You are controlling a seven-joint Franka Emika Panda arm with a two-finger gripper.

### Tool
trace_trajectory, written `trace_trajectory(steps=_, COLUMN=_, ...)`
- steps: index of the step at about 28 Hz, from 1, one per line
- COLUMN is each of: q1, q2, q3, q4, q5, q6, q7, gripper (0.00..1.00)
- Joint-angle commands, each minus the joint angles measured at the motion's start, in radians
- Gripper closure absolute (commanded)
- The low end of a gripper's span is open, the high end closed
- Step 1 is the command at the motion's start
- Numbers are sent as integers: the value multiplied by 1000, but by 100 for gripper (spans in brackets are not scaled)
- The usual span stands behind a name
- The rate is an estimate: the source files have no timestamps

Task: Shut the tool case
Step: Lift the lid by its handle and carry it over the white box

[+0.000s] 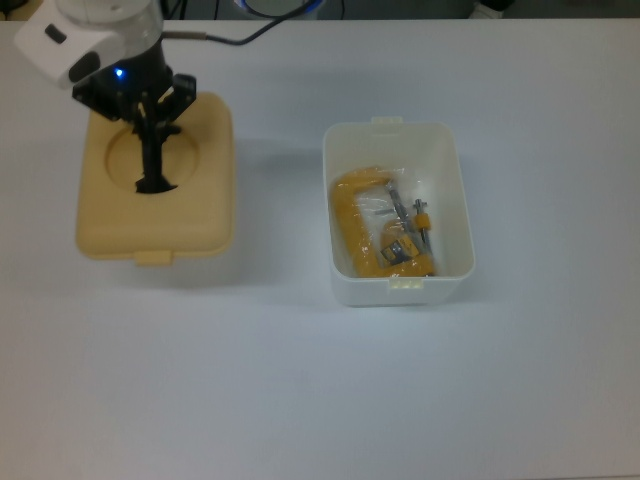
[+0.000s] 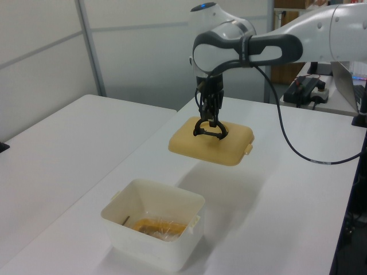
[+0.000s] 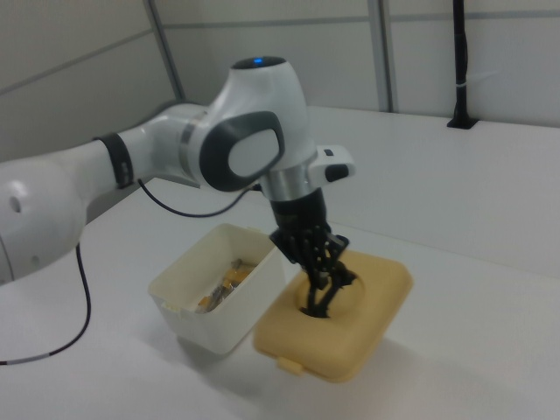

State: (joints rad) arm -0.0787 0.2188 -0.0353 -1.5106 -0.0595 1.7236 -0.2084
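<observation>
Tan lid (image 1: 190, 215), white case (image 1: 448, 200), seemingly yellow contents (image 1: 355, 220).

We see a plain white table (image 1: 300, 400) carrying 1 small white rectangular plastic box (image 1: 455, 215), open-topped, with a yellow tool (image 1: 355, 220) inside; a black cable (image 2: 287, 149) hangs from the robot arm above the table.
</observation>
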Motion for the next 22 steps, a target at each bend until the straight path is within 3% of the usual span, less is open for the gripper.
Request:
trace_trajectory(steps=1, q1=31, q2=-32, q3=12, q4=29, q5=49, q6=-99, q7=96, gripper=100)
trace_trajectory(steps=5, q1=91, q2=-33, q3=25, q4=30, q5=73, q6=-96, q7=211, gripper=100)
trace_trajectory(steps=10, q1=166, q2=-24, q3=34, q4=30, q5=72, q6=-84, q7=297, gripper=100)
trace_trajectory(steps=16, q1=308, q2=-16, q3=34, q4=15, q5=61, q6=-38, q7=499, gripper=100)
trace_trajectory(steps=22, q1=385, q2=-12, q3=37, q4=-14, q5=58, q6=33, q7=596, gripper=100)
